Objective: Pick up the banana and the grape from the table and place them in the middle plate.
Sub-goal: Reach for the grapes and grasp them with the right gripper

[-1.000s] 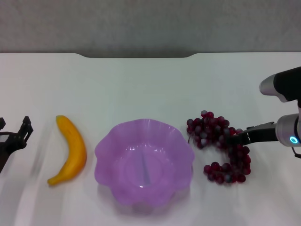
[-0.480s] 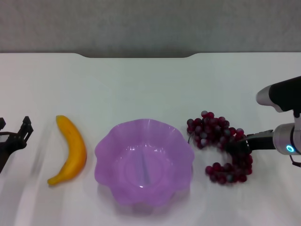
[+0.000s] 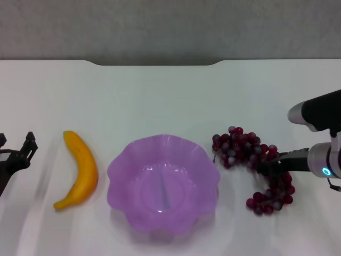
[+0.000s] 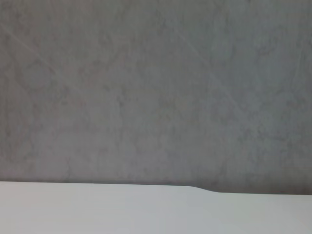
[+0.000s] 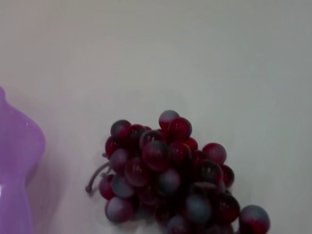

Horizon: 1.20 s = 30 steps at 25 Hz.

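Observation:
The grape is a dark red-purple bunch on the white table, to the right of the middle plate, a light-purple scalloped bowl. My right gripper reaches in from the right and is shut on the bunch's middle; the lower grapes trail below it. The right wrist view shows the grape close up, with the plate's rim beside it. The yellow banana lies left of the plate. My left gripper sits open at the left edge, apart from the banana.
The table's notched far edge runs along the back before a grey wall. The left wrist view shows only that wall and the table edge.
My right gripper has dipped a little, and the lower part of the grape bunch has shifted right. The left arm, banana and plate have not moved.

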{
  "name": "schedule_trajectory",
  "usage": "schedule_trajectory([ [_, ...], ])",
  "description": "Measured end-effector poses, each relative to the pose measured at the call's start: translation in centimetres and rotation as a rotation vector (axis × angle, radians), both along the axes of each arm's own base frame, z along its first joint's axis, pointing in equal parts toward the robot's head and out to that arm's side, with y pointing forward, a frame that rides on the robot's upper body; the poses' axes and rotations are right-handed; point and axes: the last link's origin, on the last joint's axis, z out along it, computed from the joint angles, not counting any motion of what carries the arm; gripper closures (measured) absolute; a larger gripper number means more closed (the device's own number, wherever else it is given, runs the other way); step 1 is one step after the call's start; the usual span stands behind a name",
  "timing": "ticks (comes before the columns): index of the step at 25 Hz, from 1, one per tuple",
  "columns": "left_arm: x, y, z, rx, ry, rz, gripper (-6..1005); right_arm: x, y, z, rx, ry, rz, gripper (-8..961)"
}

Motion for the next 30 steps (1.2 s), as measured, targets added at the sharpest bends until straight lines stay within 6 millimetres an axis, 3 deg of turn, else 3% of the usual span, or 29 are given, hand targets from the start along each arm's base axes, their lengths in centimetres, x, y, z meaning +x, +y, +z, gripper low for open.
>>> schedule_trajectory([
  [14, 0.0, 0.1, -0.1, -0.004, 0.003, 0.001, 287, -0.2, -0.2, -1.2, -0.007, -0.021, 0.039, 278],
  [19, 0.0, 0.0, -0.1, -0.004, 0.003, 0.003, 287, -0.3, -0.2, -1.6, -0.006, -0.034, 0.061, 419],
  [30, -0.1, 0.0, -0.1, -0.005, 0.002, 0.007, 286, -0.2, -0.5, -1.8, -0.005, -0.043, 0.071, 524],
])
